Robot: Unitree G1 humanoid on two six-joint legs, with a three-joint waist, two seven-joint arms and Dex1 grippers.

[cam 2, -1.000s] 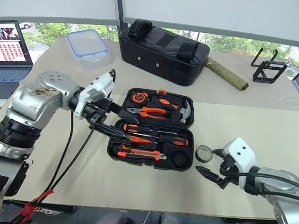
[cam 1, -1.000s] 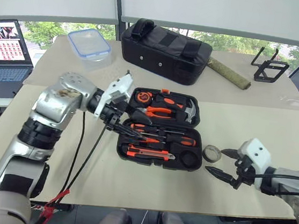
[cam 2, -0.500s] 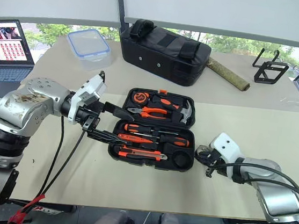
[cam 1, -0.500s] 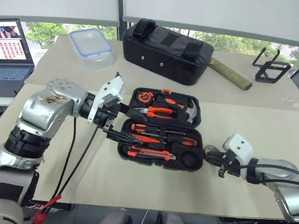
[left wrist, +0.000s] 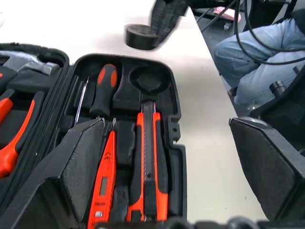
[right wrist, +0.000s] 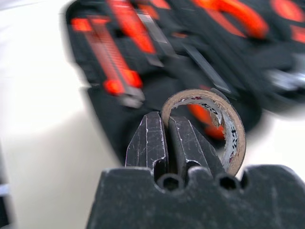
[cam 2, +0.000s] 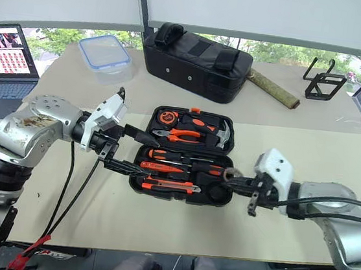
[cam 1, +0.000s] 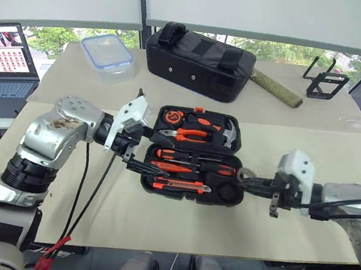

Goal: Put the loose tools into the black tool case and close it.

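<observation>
From the head camera's left eye, the black tool case (cam 1: 194,155) lay open on the table (cam 1: 309,150), its orange-handled screwdrivers (cam 1: 193,168) and utility knife (cam 1: 180,184) already seated in their recesses, while the right gripper (cam 1: 248,180) held the small grey tape roll (cam 1: 244,175) just above the case's right edge, near the empty round recess (cam 1: 228,192). The right eye gave the same scene: the left gripper (cam 2: 129,149) hung beside the case's left end with its two black fingers spread wide and nothing between them, and the larger black bag (cam 2: 197,60) sat well apart at the back of the table. The left wrist camera looked along the lower tray, where the round recess (left wrist: 148,81) at the far end was bare and the tape roll (left wrist: 141,36) hung beyond it, pinched by the other arm. The right wrist camera showed that arm's fingers (right wrist: 148,143) clamped on the wall of the roll, with the case blurred behind it. By this evidence the job appeared nearly done: the tape seemed the last loose item to seat, and the lid had yet to be swung shut and latched.
</observation>
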